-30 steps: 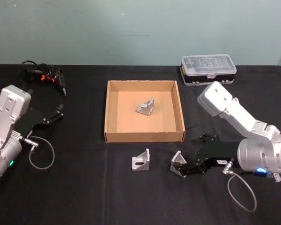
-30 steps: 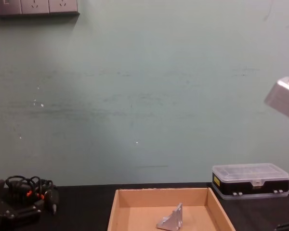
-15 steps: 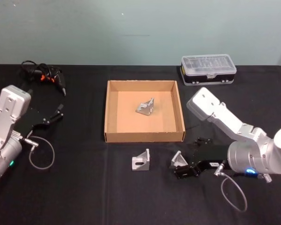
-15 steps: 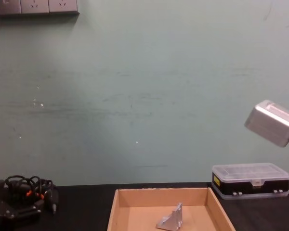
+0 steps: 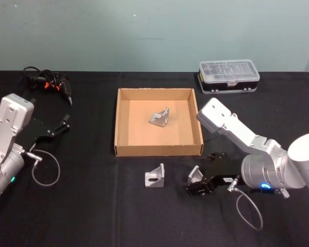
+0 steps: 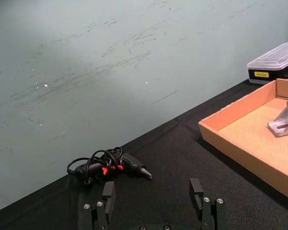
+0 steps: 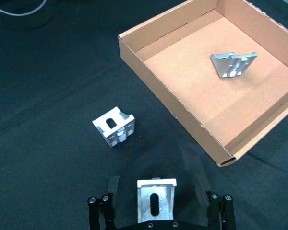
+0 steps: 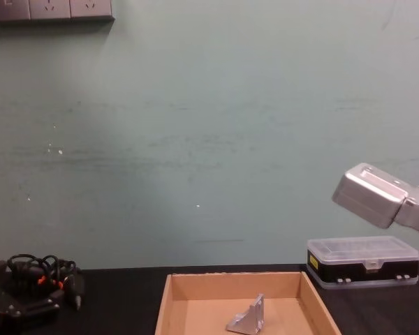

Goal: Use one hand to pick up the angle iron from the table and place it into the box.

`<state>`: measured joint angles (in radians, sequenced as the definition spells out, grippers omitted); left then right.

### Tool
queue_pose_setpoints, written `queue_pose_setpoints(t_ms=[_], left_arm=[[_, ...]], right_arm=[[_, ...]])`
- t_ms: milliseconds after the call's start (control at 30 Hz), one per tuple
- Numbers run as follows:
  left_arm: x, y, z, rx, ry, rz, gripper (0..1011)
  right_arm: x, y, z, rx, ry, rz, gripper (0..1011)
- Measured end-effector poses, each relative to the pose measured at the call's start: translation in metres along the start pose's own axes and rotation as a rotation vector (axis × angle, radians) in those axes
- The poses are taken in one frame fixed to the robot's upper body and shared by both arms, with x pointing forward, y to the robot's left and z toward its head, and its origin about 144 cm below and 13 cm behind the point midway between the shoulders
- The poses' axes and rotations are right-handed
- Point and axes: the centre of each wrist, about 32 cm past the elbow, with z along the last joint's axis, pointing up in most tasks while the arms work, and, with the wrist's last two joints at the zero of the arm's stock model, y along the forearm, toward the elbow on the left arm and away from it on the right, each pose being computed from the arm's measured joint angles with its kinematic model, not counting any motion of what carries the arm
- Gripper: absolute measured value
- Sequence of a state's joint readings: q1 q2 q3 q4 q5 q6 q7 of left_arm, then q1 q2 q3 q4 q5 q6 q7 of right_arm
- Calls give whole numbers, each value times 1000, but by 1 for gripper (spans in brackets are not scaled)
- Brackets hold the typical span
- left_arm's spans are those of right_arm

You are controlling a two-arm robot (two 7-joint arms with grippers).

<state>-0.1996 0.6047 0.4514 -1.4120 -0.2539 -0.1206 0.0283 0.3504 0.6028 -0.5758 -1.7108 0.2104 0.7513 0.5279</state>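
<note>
I see right pincer [image 7: 157, 184] low over table [image 7: 48, 158], fingers spread wide, gripping nothing. Between fingers sits angle iron [image 7: 156, 203], resting on table, gap on each side. Just ahead of pincer and toward my left, second angle iron [image 7: 114, 126], also on table. Beyond it, box [image 7: 168, 98], near wall facing pincer. Inside box, far from pincer, third angle iron [image 7: 233, 63]. Left pincer [image 6: 152, 199] well apart at table's left side, wide too, empty.

right tool [image 5: 192, 187] beside angle iron [image 5: 194, 173], box [image 5: 158, 150] beyond
</note>
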Motion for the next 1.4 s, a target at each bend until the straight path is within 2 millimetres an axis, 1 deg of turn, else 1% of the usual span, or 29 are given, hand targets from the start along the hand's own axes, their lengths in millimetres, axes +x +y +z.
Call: queue_pose_setpoints(t_ms=[400, 733, 800, 833, 900, 1033, 1100, 1133, 1167, 1233, 1267, 1300, 1333, 1400], left_arm=[[0, 0, 0, 0, 0, 0, 1011], [0, 0, 0, 0, 0, 0, 1011], [0, 0, 0, 0, 0, 0, 1011], [0, 0, 0, 0, 0, 0, 1011], [0, 0, 0, 0, 0, 0, 1011], [0, 0, 0, 0, 0, 0, 1012], [0, 0, 0, 0, 0, 0, 1011], [0, 0, 0, 0, 0, 0, 1011], [0, 0, 0, 0, 0, 0, 1011], [0, 0, 0, 0, 0, 0, 1011], [0, 0, 0, 0, 0, 0, 1011], [0, 0, 0, 0, 0, 0, 1011], [0, 0, 0, 0, 0, 0, 1011], [0, 0, 0, 0, 0, 0, 1011]], right_arm=[[-3, 6, 2, -20, 7, 9, 1003], [-3, 5, 1, -20, 7, 8, 995], [-3, 5, 1, -20, 7, 7, 964], [-3, 5, 1, -20, 7, 7, 918], [-3, 5, 1, -19, 6, 7, 888], [-3, 5, 1, -18, 6, 7, 785], [-3, 5, 1, -17, 5, 7, 710], [-3, 5, 1, -17, 5, 7, 692], [-3, 5, 1, -17, 5, 7, 629], [-3, 5, 1, -16, 5, 7, 620], [-3, 5, 1, -16, 5, 7, 533], [-3, 5, 1, -16, 4, 7, 510], [-3, 5, 1, -16, 4, 7, 510], [-3, 5, 1, -16, 4, 7, 451]])
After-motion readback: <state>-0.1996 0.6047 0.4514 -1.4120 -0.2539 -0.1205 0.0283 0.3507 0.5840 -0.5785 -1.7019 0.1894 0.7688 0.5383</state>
